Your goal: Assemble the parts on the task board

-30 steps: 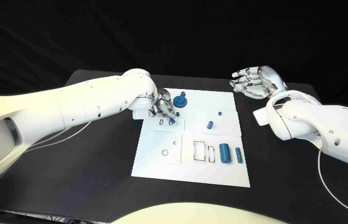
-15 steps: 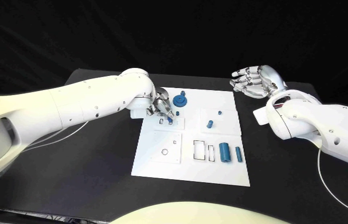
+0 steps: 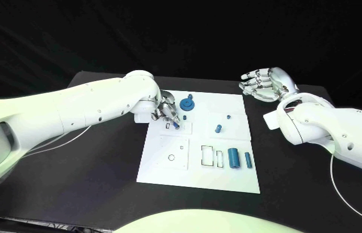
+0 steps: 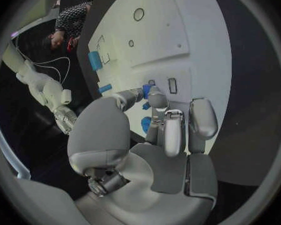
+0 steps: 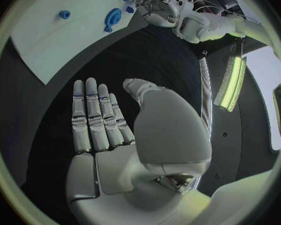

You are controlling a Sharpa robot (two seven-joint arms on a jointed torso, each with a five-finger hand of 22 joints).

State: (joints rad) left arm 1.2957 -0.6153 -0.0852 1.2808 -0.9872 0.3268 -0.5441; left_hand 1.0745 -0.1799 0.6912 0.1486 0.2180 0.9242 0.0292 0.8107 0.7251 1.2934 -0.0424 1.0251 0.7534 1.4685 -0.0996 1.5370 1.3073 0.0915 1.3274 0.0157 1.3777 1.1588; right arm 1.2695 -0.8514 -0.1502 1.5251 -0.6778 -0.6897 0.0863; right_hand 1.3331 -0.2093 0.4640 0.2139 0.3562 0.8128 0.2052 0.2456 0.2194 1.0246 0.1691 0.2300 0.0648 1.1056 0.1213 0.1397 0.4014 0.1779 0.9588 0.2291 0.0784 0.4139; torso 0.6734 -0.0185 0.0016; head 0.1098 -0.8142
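Pinching small blue part (image 3: pixel 176 122), left hand (image 3: pixel 167 112)

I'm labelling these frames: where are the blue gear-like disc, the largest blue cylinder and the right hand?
blue gear-like disc (image 3: pixel 187 106), head view, on its round face.
largest blue cylinder (image 3: pixel 235 158), head view, mid-length on its side.
right hand (image 5: pixel 103 125), right wrist view, on the open palm below the fingers.

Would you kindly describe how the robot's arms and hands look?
Both arms are smooth, rounded white shells dotted with small dark screw holes, with thin white cables trailing beneath. The left hand and right hand are silver metal, jointed, with pale grey padded palms and finger pads.
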